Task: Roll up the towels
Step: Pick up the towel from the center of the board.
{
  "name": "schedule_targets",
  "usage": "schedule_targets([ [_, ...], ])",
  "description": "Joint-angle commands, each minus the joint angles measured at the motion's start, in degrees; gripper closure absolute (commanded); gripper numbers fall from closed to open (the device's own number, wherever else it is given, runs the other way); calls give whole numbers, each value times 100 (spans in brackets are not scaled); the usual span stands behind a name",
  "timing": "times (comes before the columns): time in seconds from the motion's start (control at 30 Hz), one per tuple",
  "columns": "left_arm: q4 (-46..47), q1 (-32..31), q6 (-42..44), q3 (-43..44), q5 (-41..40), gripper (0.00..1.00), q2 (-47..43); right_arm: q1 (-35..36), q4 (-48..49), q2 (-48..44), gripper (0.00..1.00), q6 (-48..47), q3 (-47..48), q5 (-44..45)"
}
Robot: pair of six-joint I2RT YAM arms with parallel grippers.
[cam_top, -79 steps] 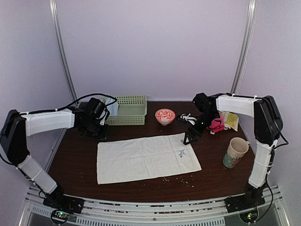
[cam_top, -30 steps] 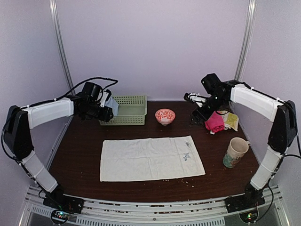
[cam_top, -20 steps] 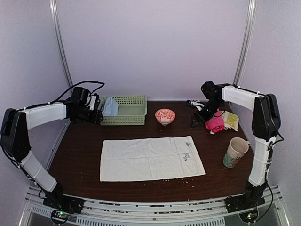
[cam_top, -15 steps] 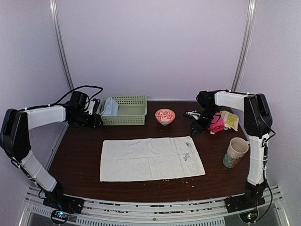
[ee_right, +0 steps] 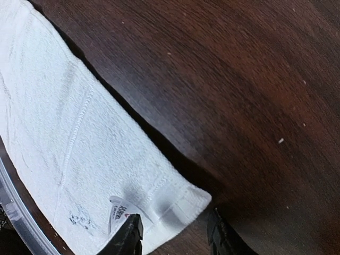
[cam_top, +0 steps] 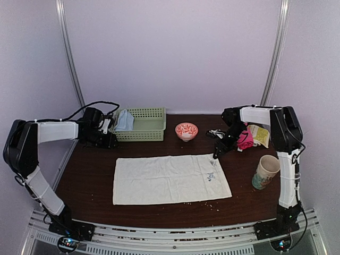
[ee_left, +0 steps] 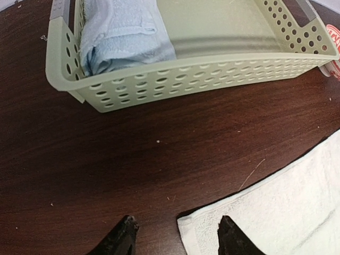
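An off-white towel [cam_top: 171, 178] lies flat in the middle of the table. The pale blue towel [cam_top: 124, 120] sits rolled in the left end of the green basket [cam_top: 143, 125]. My left gripper [cam_top: 109, 141] is low over the table by the flat towel's far left corner, open. In the left wrist view that towel corner [ee_left: 265, 212] lies between the left gripper's [ee_left: 178, 236] fingers. My right gripper [cam_top: 217, 154] hovers at the far right corner, open. The right wrist view shows the towel's labelled corner [ee_right: 79, 133] between the right gripper's [ee_right: 174, 234] spread fingers.
A red-patterned bowl [cam_top: 186, 130] stands behind the towel. A pink cloth [cam_top: 245, 139] and a yellow packet [cam_top: 261, 134] lie at the back right. A mug [cam_top: 265, 171] stands right of the towel. Crumbs [cam_top: 204, 202] dot the table along the towel's front edge.
Both arms have come from the back of the table to the off-white towel's far corners. The right jaws have narrowed. The towel has not moved over the last second.
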Motion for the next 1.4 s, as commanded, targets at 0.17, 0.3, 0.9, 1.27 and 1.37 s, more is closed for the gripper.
schedule_targets([
  [0.17, 233, 19, 94, -15, -81, 47, 232, 95, 373, 422, 70, 159, 223, -405],
  [0.3, 139, 18, 80, 21, -58, 49, 380, 95, 491, 465, 82, 277, 261, -448],
  [0.9, -83, 134, -144, -56, 730, 42, 671, 20, 717, 158, 97, 424, 86, -275],
  [1.27, -253, 133, 28, -205, 1211, 52, 978, 22, 674, 53, 96, 411, 60, -254],
  [1.37, -284, 138, 42, -189, 1198, 59, 1036, 25, 654, 31, 96, 406, 70, -239],
])
